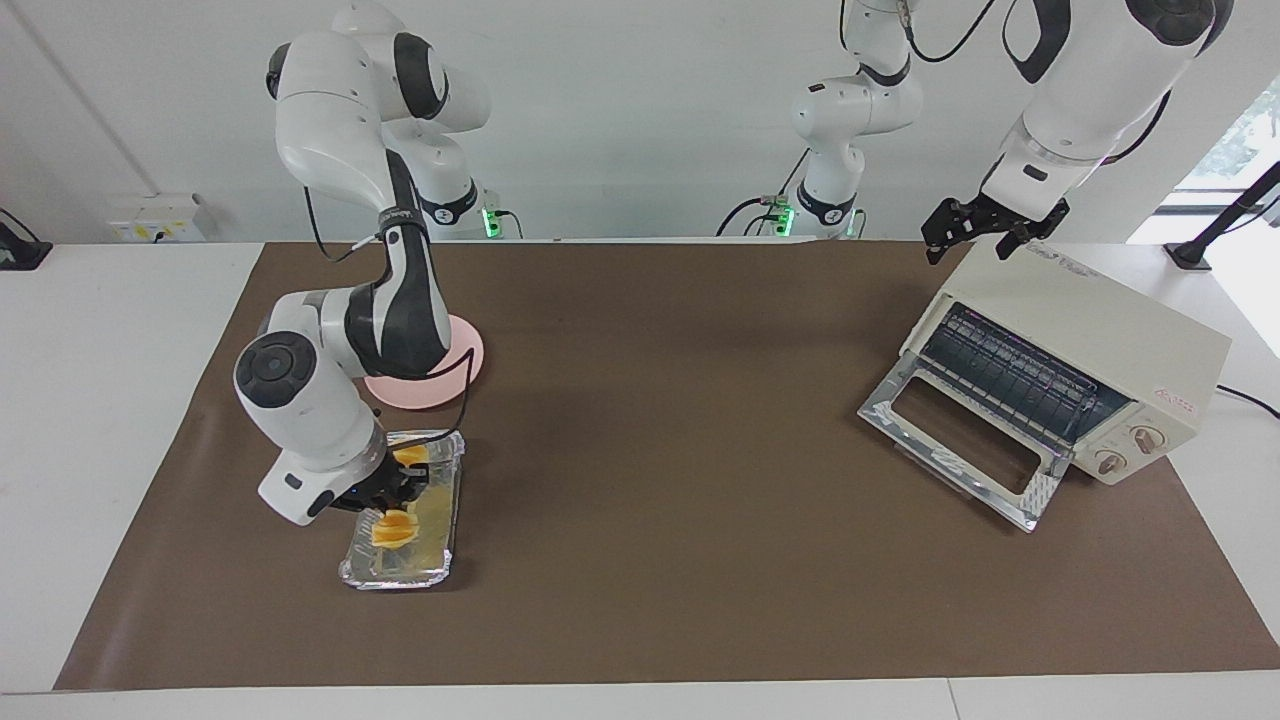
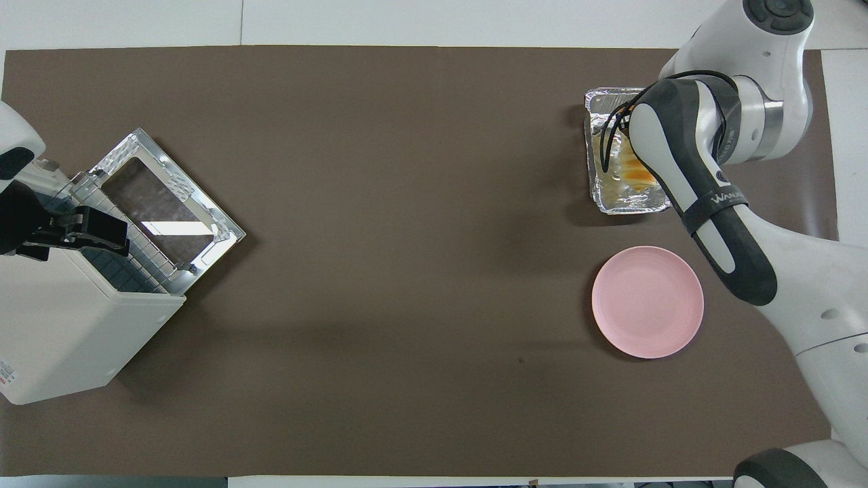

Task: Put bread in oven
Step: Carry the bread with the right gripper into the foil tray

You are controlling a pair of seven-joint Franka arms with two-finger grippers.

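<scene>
Facing view, bench: white bench [image 1: 120,330] covered by a brown mat [image 1: 650,450].
Right gripper [image 1: 395,488]: held above the foil tray [image 1: 400,572], at the middle of the bread [image 1: 392,530]. Jaws stand either side of the loaf; whether they actually grip it cannot be told.
Bread: golden ridged loaf, lengthwise at the foil tray, at the right arm's end of the bench. Both ends show past the gripper. In the overhead view the right arm covers most of it.
Foil tray: silver, rectangular, flat on the mat, farther from the robots than the pink plate [image 2: 647,301].
Pink plate: round, near the tray, not touching it.
Oven [image 1: 1080,350]: cream-white, at the left arm's end of the bench. Door [image 1: 965,440] dropped fully open, wire rack visible inside, two knobs on the front.
Left gripper [image 1: 985,235]: held in the air over the oven's top edge, jaws spread apart, holding nothing; this arm waits.
</scene>
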